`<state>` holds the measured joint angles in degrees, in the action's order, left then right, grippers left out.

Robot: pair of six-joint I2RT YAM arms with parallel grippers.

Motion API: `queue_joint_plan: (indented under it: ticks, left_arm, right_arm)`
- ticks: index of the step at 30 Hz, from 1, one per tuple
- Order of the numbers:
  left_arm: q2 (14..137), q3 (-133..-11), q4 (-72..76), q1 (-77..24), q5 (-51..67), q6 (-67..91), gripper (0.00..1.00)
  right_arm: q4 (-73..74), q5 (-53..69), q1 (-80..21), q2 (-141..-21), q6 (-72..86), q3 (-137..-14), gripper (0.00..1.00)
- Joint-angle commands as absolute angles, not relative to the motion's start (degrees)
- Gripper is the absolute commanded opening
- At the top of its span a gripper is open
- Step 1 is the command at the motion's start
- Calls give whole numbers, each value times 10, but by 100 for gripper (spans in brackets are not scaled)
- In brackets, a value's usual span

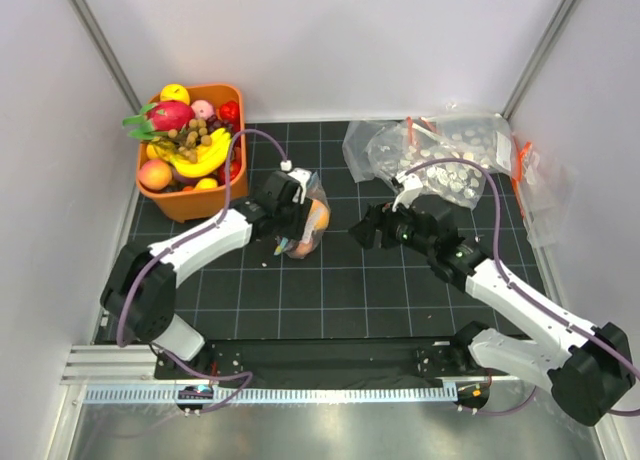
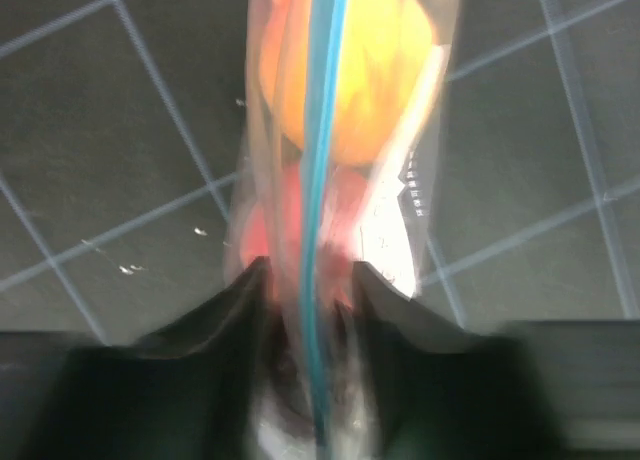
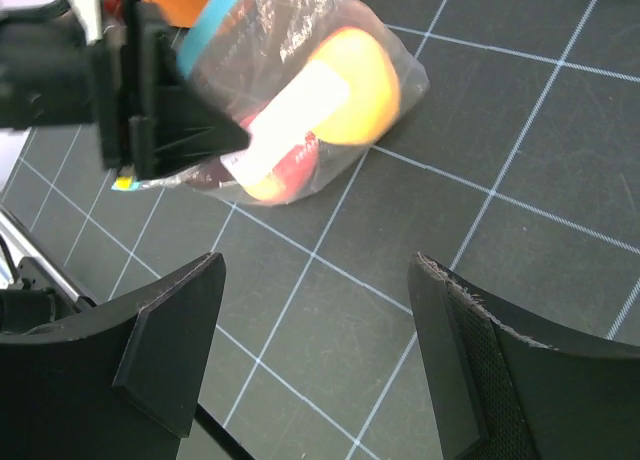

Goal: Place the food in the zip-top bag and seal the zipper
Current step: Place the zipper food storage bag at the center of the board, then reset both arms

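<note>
The small clear zip-top bag (image 1: pixel 310 223) lies on the black grid mat left of centre. Both fruits are inside it: the orange one (image 2: pixel 352 70) and the pink-red one (image 2: pixel 290 215). My left gripper (image 1: pixel 292 202) is partly open and opening around the bag's mouth, and the teal-blue zipper strip (image 2: pixel 322 130) runs straight between its fingers (image 2: pixel 240 300). My right gripper (image 1: pixel 366 228) is open and empty just right of the bag, not touching it. The right wrist view shows the bag (image 3: pixel 330 80), the teal strip (image 3: pixel 215 15) and the left gripper (image 3: pixel 150 90) beyond my open right fingers (image 3: pixel 190 310).
An orange bin (image 1: pixel 190 206) with a banana, a dragon fruit and other toy fruit stands at the back left. Bigger clear speckled bags (image 1: pixel 450 160) with red-orange strips lie at the back right. White walls close three sides, and a metal rail (image 1: pixel 300 392) runs along the front.
</note>
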<state>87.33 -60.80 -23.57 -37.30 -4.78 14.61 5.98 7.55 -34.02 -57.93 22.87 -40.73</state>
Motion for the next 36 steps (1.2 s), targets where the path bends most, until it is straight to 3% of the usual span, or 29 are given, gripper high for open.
queue_joint_plan:
  ticks: [1,2,5,6,14,21,27,36]
  left_arm:
    - [905,-628,-272,-349,-70,173,61]
    - [903,-628,-275,-349,-78,177,79]
    - [867,-622,-269,-349,-88,185,98]
    - [852,-618,-265,-348,-93,188,99]
    - [593,-527,-240,-350,-177,221,99]
    - [329,-370,-183,-350,-169,283,100]
    - [181,-236,-160,-350,-172,292,99]
    - [11,-135,-153,-350,-99,285,99]
  right_arm:
    - [25,58,-341,-555,229,-399,82]
    - [26,55,-341,-551,229,-396,82]
    - [33,43,-340,-541,225,-385,83]
    - [35,39,-341,-538,223,-381,83]
    - [78,-66,-341,-489,228,-353,85]
    - [88,-141,-340,-305,249,-266,85]
    - [93,-174,-341,-237,270,-201,85]
    - [86,-196,-340,-208,277,-146,84]
